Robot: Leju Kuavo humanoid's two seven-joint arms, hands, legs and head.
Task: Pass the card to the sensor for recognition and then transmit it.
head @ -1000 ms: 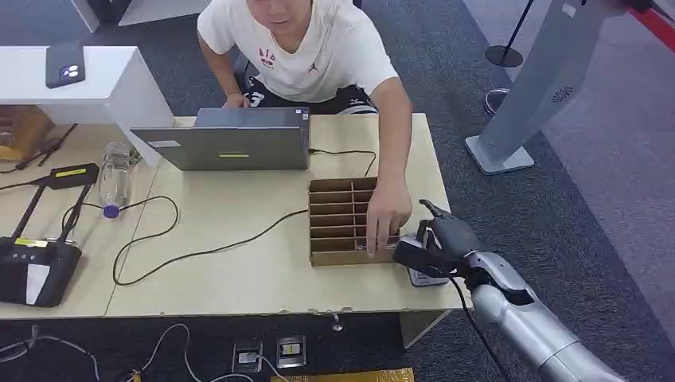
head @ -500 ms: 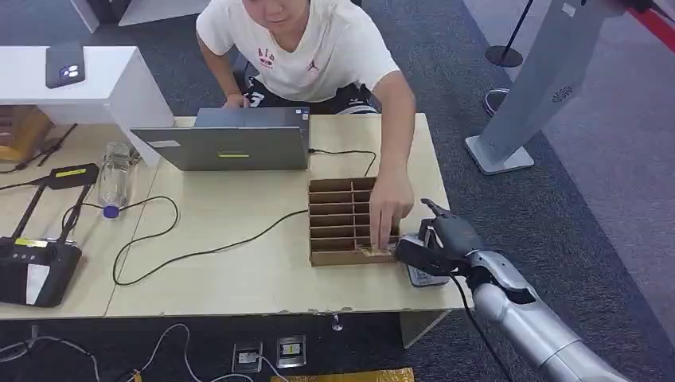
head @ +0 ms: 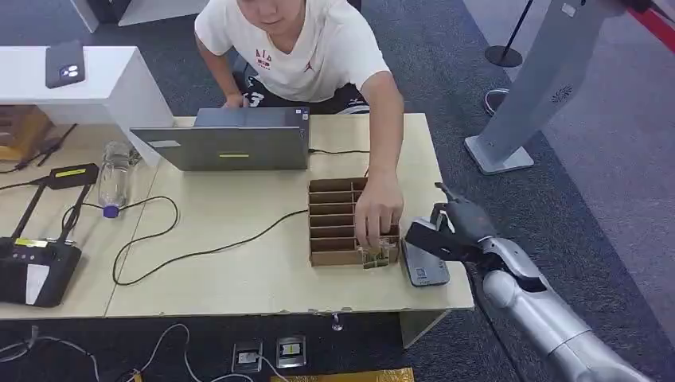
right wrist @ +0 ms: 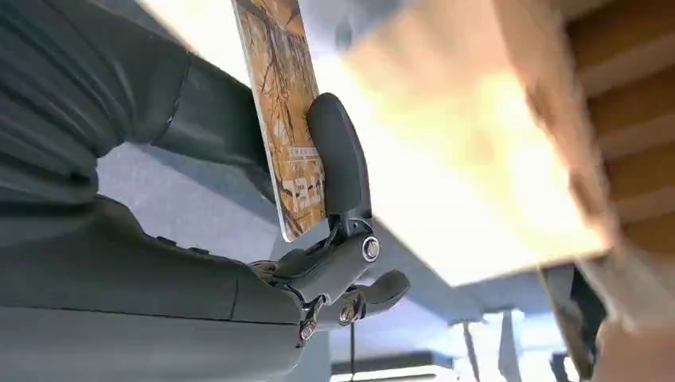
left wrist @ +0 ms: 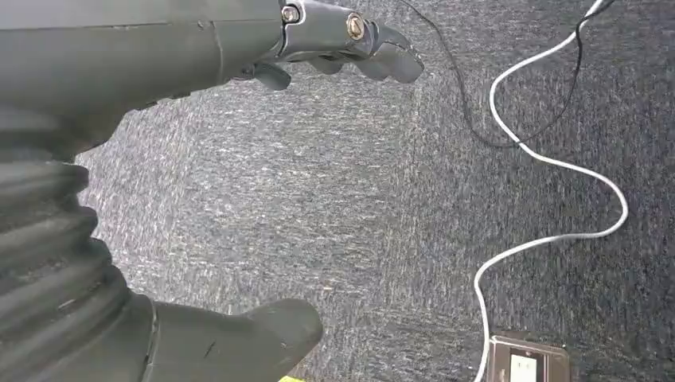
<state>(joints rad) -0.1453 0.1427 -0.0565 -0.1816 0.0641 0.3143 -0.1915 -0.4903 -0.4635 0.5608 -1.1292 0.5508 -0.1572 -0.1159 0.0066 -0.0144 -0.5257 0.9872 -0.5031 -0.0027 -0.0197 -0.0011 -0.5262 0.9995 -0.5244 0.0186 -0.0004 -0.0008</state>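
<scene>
Pinching the card (right wrist: 288, 127) between thumb and fingers, the right hand (head: 455, 229) hovers just above the grey sensor (head: 424, 266), right of the cardboard box (head: 334, 219). Since a second ago it has lifted off the sensor. The left hand (left wrist: 159, 72) hangs empty, fingers apart.

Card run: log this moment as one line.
right hand: holds card beside the sensor | left hand: hangs over carpet, holds nothing | person's hand: in cardboard organizer
</scene>
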